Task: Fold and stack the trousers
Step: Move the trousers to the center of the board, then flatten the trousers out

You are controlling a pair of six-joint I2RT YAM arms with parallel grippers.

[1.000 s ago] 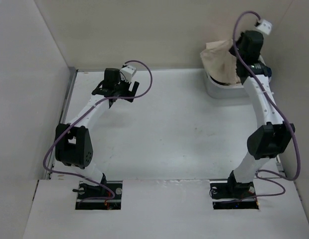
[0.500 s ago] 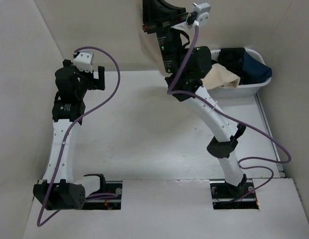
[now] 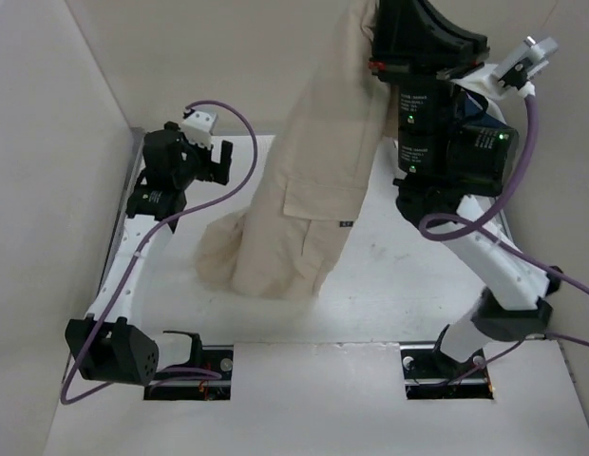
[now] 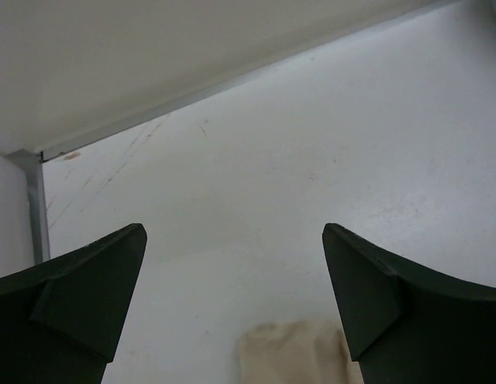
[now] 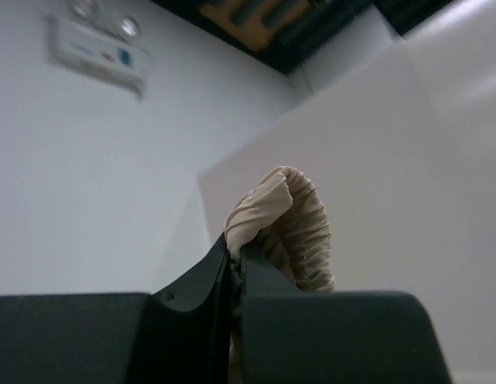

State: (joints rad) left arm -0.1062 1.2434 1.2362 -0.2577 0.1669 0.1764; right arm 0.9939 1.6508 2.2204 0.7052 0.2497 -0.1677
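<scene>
Obs: right gripper [image 5: 236, 252] is raised high with its fingers clamped together on the gathered waist [image 5: 290, 228] of the trousers [image 3: 318, 180]. A bunched loop of the band stands out just past the fingertips. From that pinch the cloth hangs down below the fingers, and the leg ends lie crumpled on the table [image 3: 408, 275] well beneath them. The left gripper [image 4: 232, 230] is empty, fingers spread wide and aimed low at bare table. A corner of the trousers' cloth [image 4: 292, 352] shows just short of its fingertips, not touching them. Handling, my judgement: light, limp cotton with no stiffness, so it drapes and creases under its own weight. It is not fragile, and the matte weave is unlikely to slide out of a firm pinch. The gathered band is thick and springy, though, so a shallow bite could creep loose. A single-point hold lets the garment twist and hang lopsided. Best second hold, as I judge it: the waistband on the side away from the right fingers, or a leg hem, pinched through both layers at an edge. The pocket flap [image 3: 313, 201] and dark tag [image 3: 344, 224] mark one leg's outer face.
</scene>
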